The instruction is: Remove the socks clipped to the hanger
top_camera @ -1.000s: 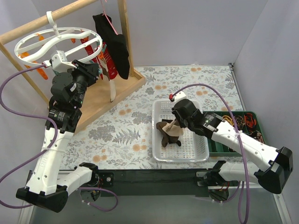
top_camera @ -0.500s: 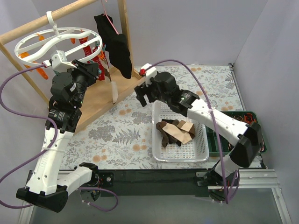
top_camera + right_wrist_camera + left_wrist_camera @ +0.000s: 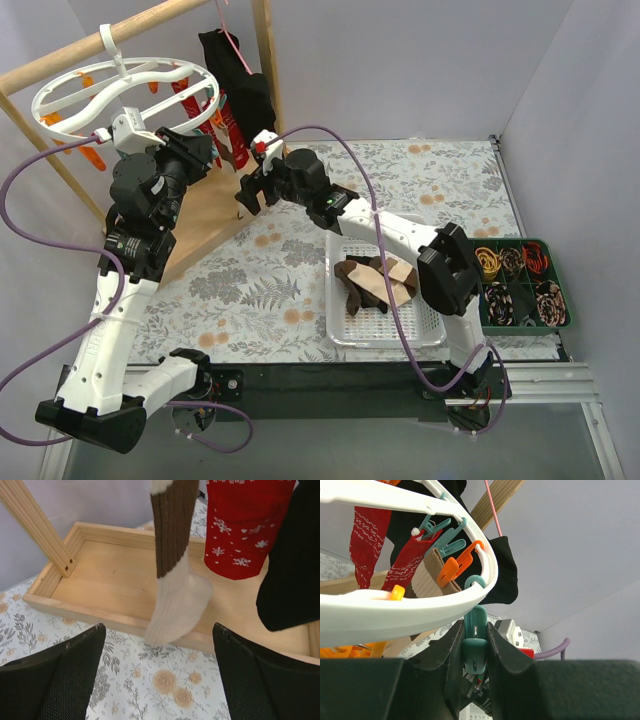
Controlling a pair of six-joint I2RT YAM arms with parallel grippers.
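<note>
The white ring hanger (image 3: 110,92) hangs from the wooden rail, with orange and teal clips. Red patterned socks (image 3: 200,110) and a brown-and-cream sock (image 3: 175,575) hang from it. My left gripper (image 3: 475,650) is shut on a teal clip (image 3: 475,652) under the hanger's rim (image 3: 410,612). My right gripper (image 3: 250,190) is open and empty, just below the cream toe of the brown sock; a red snowflake sock (image 3: 240,535) hangs to its right. Brown and tan socks (image 3: 375,280) lie in the white basket (image 3: 432,322).
The wooden rack's base tray (image 3: 110,580) lies under the hanging socks, its post (image 3: 37,525) at the left. A black garment (image 3: 250,100) hangs on a pink wire hanger. A green organiser (image 3: 520,285) with small items stands at the right.
My right arm has swung from the basket, leaving the socks there, leftward to the rack beneath the hanging socks. The left arm has stayed at the hanger.
</note>
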